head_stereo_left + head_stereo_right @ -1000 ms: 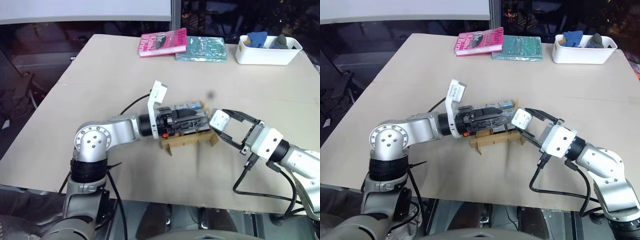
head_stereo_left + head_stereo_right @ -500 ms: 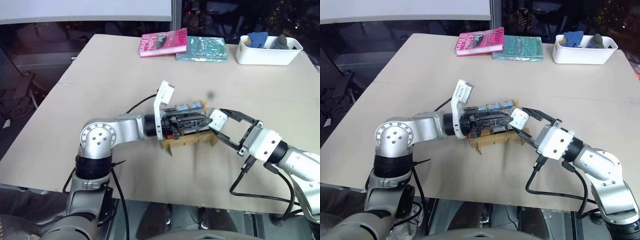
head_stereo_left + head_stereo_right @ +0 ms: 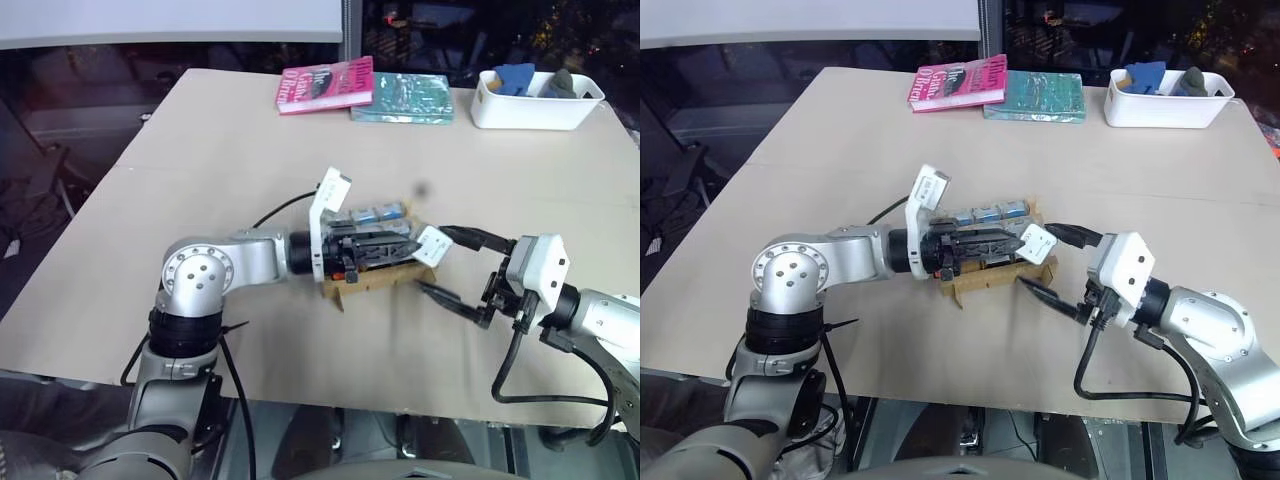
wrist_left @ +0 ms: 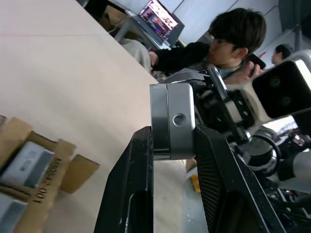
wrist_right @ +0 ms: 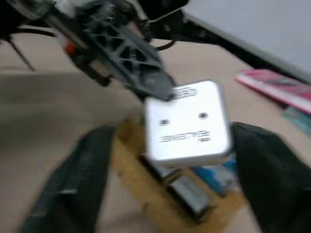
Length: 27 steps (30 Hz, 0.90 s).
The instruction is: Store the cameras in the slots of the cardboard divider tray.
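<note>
Item: camera (image 4: 172,121), silver-grey, boxy. Location: pinched between the jaws of the left gripper (image 3: 398,246), which lay level above the cardboard divider tray (image 3: 372,283). Judged reason for the hold: a hand-over, the piece being kept up over the slots so it could go down into one.

Item: right gripper (image 3: 455,268). Jaws spread wide, one to each side of the camera and apart from it, holding nothing. Judged reason: a release, leaving the grip to the left jaws alone.

Item: cardboard divider tray, on the worktop (image 3: 200,150), directly under the left jaws. Further cameras (image 3: 988,213) stood in its far row of slots.

Item: white bin (image 3: 535,105) and two books (image 3: 365,90), at the far edge of the worktop, well away from both pairs of jaws.

View notes: the left wrist view showed the pinch itself, with both black fingers (image 4: 133,184) flat against the camera's sides, and a person (image 4: 228,43) seated beyond the worktop. The right wrist view showed the camera's labelled face with open space to either spread jaw. The head views showed the camera's place over the tray.
</note>
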### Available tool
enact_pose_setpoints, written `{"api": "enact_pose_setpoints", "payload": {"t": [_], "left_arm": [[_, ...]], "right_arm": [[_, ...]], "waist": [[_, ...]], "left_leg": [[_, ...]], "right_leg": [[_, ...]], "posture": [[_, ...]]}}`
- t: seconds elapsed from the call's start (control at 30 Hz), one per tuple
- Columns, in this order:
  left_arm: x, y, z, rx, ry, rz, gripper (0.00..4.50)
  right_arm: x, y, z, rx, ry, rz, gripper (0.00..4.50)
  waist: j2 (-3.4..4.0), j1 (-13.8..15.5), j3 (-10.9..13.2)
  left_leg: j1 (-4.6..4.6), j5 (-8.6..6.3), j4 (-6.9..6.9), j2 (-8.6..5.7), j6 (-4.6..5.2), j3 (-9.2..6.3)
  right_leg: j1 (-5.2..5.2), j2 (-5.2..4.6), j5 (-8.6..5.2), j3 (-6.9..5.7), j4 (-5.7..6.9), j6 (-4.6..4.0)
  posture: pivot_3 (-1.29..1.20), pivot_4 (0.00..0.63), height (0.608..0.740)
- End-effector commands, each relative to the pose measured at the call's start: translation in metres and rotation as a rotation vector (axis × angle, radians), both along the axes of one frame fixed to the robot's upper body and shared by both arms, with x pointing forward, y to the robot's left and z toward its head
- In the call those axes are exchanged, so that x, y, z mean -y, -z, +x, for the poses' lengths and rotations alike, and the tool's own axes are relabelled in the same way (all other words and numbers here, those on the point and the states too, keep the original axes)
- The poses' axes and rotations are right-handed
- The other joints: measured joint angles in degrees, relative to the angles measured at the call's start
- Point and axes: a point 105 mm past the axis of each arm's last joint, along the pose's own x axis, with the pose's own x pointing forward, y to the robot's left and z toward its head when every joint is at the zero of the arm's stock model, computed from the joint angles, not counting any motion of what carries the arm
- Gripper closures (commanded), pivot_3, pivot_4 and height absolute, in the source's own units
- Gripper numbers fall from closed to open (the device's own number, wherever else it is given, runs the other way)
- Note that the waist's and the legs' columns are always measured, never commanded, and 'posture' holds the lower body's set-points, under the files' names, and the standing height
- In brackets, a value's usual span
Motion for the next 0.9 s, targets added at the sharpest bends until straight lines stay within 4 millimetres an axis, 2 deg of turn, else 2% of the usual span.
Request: {"api": "enact_pose_setpoints", "payload": {"t": [0.03, 0.13, 0.23, 0.3, 0.37, 0.57, 0.9], "left_arm": [[-0.015, -0.020, 0.008, 0.109, -0.050, -0.033, 3.87], [-0.033, -0.017, 0.011, 0.208, -0.086, 0.043, 3.87], [-0.060, 0.005, 0.005, 0.333, -0.033, 0.255, 3.87], [-0.077, 0.018, 0.005, 0.368, -0.001, 0.369, 3.87], [-0.085, 0.018, 0.007, 0.363, 0.008, 0.386, 3.87], [-0.089, 0.018, 0.016, 0.432, 0.049, 0.475, 3.87], [-0.082, 0.011, 0.037, 0.508, 0.124, 0.526, 3.87]], "right_arm": [[0.011, -0.004, -0.004, 0.026, 0.036, -0.032, 0.05], [0.026, -0.001, -0.007, -0.077, 0.080, 0.043, 0.05], [0.038, 0.001, -0.018, -0.159, 0.071, 0.097, 0.05], [0.047, 0.002, -0.024, -0.160, 0.081, 0.091, 0.05], [0.053, 0.001, -0.027, -0.150, 0.096, 0.079, 0.05], [0.064, 0.008, -0.034, -0.176, 0.149, 0.060, 0.05], [0.056, 0.019, -0.037, -0.182, 0.181, 0.080, 0.05]], "waist": [[0.00, 0.02, 0.00], [0.00, 0.05, 0.00], [0.00, -0.16, 0.00], [0.03, -0.09, 0.01], [0.02, 0.26, 0.01], [-0.01, 0.67, 0.02], [-0.04, 0.10, 0.04]], "left_leg": [[0.00, 0.00, 0.00, 0.00, 0.00, 0.00], [-0.03, 0.00, -0.01, -0.02, 0.01, 0.01], [-0.01, -0.01, -0.09, -0.02, 0.01, 0.05], [0.04, -0.01, -0.20, 0.00, 0.00, 0.14], [0.04, -0.01, -0.21, 0.00, 0.01, 0.14], [-0.03, -0.05, -0.11, 0.00, 0.07, 0.06], [-0.06, -0.06, -0.08, -0.01, 0.10, 0.09]], "right_leg": [[0.00, 0.05, 0.00, 0.00, 0.00, 0.00], [0.00, 0.19, 0.00, -0.01, -0.04, 0.00], [-0.01, 0.20, 0.00, 0.03, -0.06, 0.00], [-0.05, 0.23, -0.01, 0.11, -0.08, -0.02], [-0.04, 0.22, -0.01, 0.10, -0.10, -0.02], [-0.03, -0.11, -0.01, 0.00, -0.10, -0.01], [-0.05, 0.23, -0.01, 0.05, -0.07, 0.01]], "posture": [[0.00, 0.150, 0.740], [0.00, 0.150, 0.740], [0.00, 0.150, 0.740], [0.00, 0.150, 0.740], [0.00, 0.150, 0.740], [0.00, 0.150, 0.740], [0.00, 0.150, 0.740]]}}
